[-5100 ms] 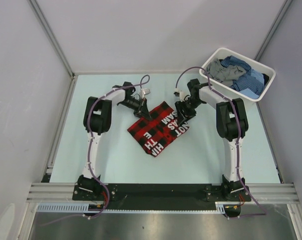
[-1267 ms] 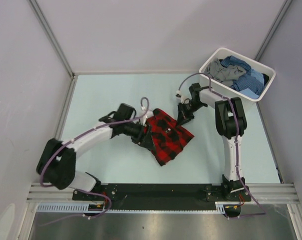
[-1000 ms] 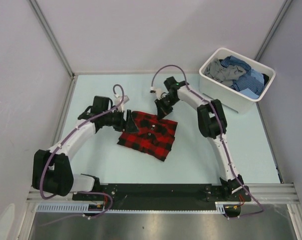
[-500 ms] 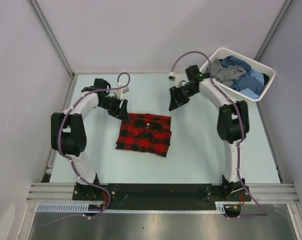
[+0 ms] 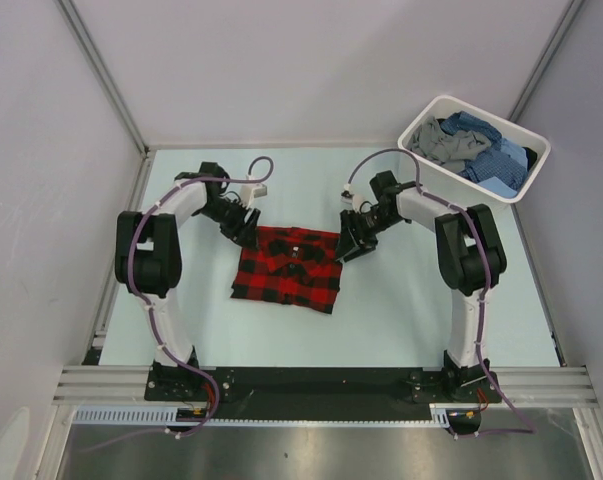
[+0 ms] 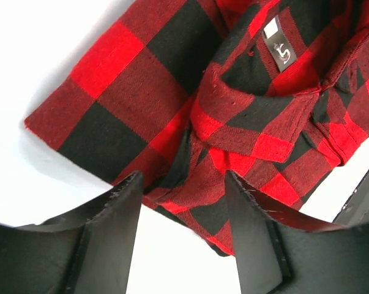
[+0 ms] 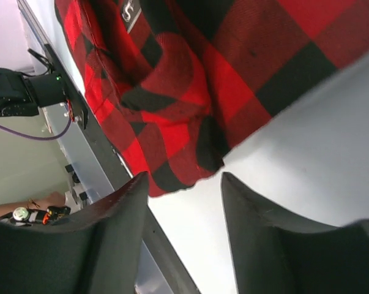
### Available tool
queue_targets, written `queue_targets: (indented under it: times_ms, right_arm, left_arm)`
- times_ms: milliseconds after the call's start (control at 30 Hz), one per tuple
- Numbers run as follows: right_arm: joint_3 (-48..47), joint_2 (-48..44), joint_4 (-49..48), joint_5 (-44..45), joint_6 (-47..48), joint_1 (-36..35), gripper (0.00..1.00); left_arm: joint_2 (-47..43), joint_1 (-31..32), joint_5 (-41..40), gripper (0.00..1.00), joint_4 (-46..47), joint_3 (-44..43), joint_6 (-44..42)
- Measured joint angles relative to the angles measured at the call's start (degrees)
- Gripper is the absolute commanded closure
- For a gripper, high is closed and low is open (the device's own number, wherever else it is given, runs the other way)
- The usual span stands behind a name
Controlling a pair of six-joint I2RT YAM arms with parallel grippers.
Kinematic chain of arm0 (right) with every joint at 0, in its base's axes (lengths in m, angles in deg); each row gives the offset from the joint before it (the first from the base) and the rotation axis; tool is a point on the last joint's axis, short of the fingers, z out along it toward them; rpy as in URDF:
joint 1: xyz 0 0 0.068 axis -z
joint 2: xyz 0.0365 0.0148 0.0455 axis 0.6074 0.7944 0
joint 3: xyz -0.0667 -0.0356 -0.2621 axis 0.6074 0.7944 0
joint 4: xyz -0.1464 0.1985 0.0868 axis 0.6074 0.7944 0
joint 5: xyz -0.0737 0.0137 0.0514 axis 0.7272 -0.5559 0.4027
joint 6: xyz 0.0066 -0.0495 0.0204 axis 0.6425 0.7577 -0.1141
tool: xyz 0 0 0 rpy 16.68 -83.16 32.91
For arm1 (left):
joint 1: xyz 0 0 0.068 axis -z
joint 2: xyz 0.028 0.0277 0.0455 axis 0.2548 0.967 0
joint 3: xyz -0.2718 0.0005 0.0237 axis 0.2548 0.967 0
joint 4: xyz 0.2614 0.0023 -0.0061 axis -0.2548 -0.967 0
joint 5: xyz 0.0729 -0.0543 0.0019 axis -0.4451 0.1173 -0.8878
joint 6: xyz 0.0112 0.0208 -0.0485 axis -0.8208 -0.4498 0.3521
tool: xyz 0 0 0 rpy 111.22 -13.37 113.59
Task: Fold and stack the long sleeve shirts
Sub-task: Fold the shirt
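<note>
A red-and-black check long sleeve shirt (image 5: 286,275) lies folded into a rectangle on the table, collar toward the far side. My left gripper (image 5: 249,232) is at its far left corner. In the left wrist view the gripper (image 6: 184,184) is open, with the shirt's (image 6: 172,92) folded edge lying between the fingertips. My right gripper (image 5: 349,245) is at the far right corner, also open (image 7: 184,180); the shirt's (image 7: 190,79) corner ends just past its tips, untouched. More long sleeve shirts, blue check (image 5: 496,160) and grey (image 5: 441,140), are heaped in the tub.
The white plastic tub (image 5: 496,121) stands at the far right corner of the pale table. Grey walls close in the table on three sides. Both arm bases sit on the black rail (image 5: 311,385) at the near edge.
The shirt was flipped over and laid square a little further left, then let go. Both open grippers are now a little higher, at the shirt's far corners.
</note>
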Motion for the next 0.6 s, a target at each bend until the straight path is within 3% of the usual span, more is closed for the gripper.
queue_targets:
  times_ms: [200,367,467,600]
  right_arm:
    - [-0.7,2.1,-1.6,-0.4,-0.6,-1.0,0.55]
    - [-2.6,4.1,-0.9,-0.2,0.0,-1.5,0.46]
    - [-3.3,4.4,-0.1,0.8,0.9,-1.5,0.47]
    - [-3.4,4.6,1.2,2.4,2.1,-1.5,0.52]
  left_arm:
    - [0.0,0.2,0.0,0.56,-0.1,0.1,-0.6]
    - [0.0,0.2,0.1,0.53,-0.5,0.6,-0.7]
    - [0.0,0.2,0.2,0.52,-0.7,0.6,-0.7]
    - [0.0,0.2,0.2,0.58,-0.7,0.6,-0.7]
